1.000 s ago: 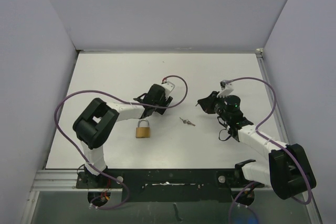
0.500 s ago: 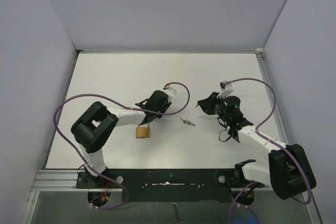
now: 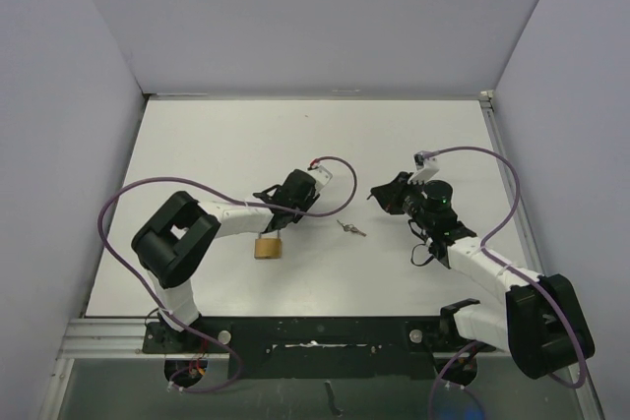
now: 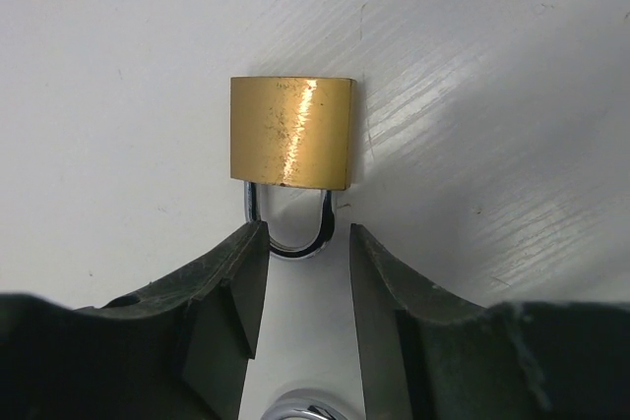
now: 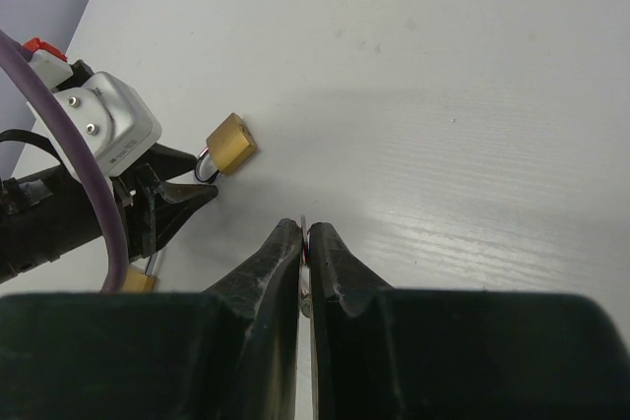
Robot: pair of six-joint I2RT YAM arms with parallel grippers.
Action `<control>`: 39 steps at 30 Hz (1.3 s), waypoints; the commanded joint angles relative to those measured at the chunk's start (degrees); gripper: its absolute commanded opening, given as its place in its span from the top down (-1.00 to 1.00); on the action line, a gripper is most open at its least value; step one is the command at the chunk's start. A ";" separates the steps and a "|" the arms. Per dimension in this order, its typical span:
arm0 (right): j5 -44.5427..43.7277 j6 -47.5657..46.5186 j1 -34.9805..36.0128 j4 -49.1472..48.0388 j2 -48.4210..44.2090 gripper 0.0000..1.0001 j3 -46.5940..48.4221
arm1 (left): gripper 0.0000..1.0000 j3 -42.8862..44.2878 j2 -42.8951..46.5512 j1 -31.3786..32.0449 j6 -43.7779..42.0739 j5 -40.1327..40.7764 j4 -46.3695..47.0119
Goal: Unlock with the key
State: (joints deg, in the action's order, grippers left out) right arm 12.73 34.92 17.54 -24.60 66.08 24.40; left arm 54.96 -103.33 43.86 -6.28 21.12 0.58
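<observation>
A brass padlock [image 3: 266, 249] lies flat on the white table, its steel shackle [image 4: 285, 243] pointing at my left gripper [image 4: 307, 238]. That gripper is open, its jaws narrow, with the shackle's bow just between the fingertips [image 4: 254, 243]. In the top view the left gripper [image 3: 273, 230] covers the shackle. The small key [image 3: 349, 229] lies on the table right of the padlock, below my right gripper [image 3: 372, 194]. The right gripper [image 5: 303, 230] is shut and hangs apart from the padlock [image 5: 231, 142]. A thin grey sliver shows in the slit at its tips; I cannot tell what it is.
Grey walls [image 3: 89, 66] close in the white table [image 3: 217, 145] at the left, back and right. Purple cables [image 3: 335, 169] loop off both wrists. A metal rail [image 3: 295, 336] with the arm bases runs along the near edge.
My left gripper has moved toward the padlock, and its jaws have narrowed round the shackle. The padlock, the key and the right arm have stayed almost still.
</observation>
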 commanded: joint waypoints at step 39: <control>1.86 0.24 -1.82 -3.50 -1.47 1.00 -0.12 | 0.64 9.59 -5.72 -3.91 3.57 -13.13 -9.49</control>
State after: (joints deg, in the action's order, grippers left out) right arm 13.85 34.94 16.14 -24.80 66.08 24.40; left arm 63.07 -107.48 40.66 -4.05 9.21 -6.68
